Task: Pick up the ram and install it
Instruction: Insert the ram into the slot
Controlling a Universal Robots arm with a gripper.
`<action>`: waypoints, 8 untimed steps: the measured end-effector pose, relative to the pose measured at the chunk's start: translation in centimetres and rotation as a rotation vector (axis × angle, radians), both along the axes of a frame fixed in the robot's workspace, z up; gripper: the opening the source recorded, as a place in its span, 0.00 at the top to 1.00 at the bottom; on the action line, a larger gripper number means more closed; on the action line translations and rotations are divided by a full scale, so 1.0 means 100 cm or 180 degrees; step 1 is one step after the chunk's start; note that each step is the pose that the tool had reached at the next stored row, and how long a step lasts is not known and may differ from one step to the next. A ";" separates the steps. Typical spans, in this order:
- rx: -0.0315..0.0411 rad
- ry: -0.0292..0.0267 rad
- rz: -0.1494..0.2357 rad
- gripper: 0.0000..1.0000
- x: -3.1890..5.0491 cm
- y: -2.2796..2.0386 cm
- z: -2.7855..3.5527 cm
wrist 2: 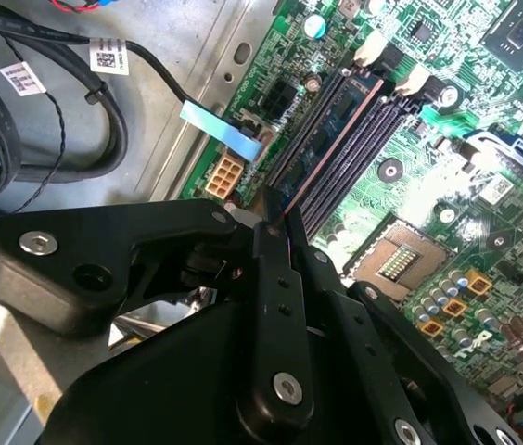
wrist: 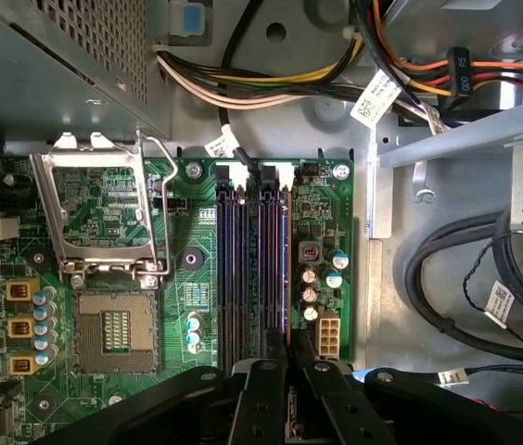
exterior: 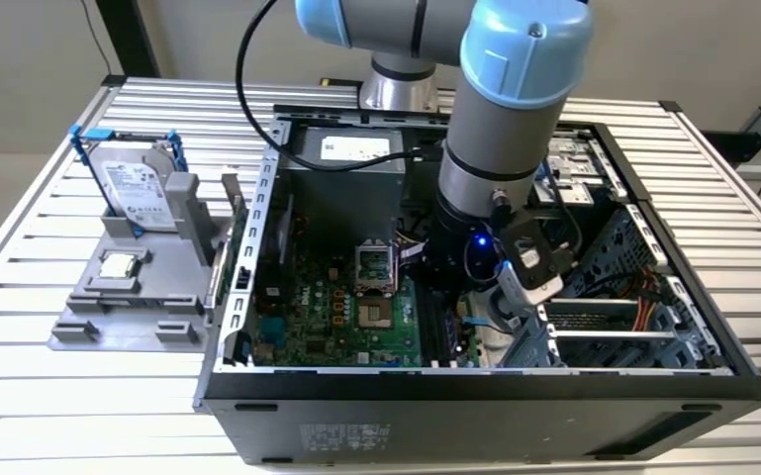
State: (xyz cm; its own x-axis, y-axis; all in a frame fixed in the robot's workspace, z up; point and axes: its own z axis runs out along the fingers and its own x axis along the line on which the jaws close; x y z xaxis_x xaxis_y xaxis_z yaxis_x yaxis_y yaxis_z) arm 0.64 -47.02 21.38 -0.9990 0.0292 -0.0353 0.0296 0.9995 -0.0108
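Observation:
The ram (wrist 2: 331,130) is a thin dark stick seen edge-on, standing in line with the outermost of the dark memory slots (wrist: 243,260) on the green motherboard (wrist: 192,306). In the first wrist view the ram (wrist: 286,269) runs straight out from between the black fingers. My gripper (wrist: 287,341) is shut on the ram's near end, as the second wrist view also shows at the gripper (wrist 2: 280,221). In the exterior view the gripper (exterior: 466,292) is low inside the open computer case (exterior: 486,396).
An open processor socket (wrist: 113,329) with its raised metal frame (wrist: 99,209) lies beside the slots. Black cable loops (wrist: 465,269) and coloured wire bundles (wrist: 271,88) crowd the case. Outside, a grey fixture (exterior: 130,307) holds a hard drive (exterior: 136,183) and a processor chip (exterior: 119,265).

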 end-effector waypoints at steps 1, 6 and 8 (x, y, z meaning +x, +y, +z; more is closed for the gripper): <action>0.0000 0.0000 0.0000 1.00 0.0000 0.0000 0.0000; 0.0000 0.0000 0.0000 1.00 0.0000 0.0000 -0.0001; 0.0001 0.0000 0.0000 1.00 0.0000 0.0000 0.0000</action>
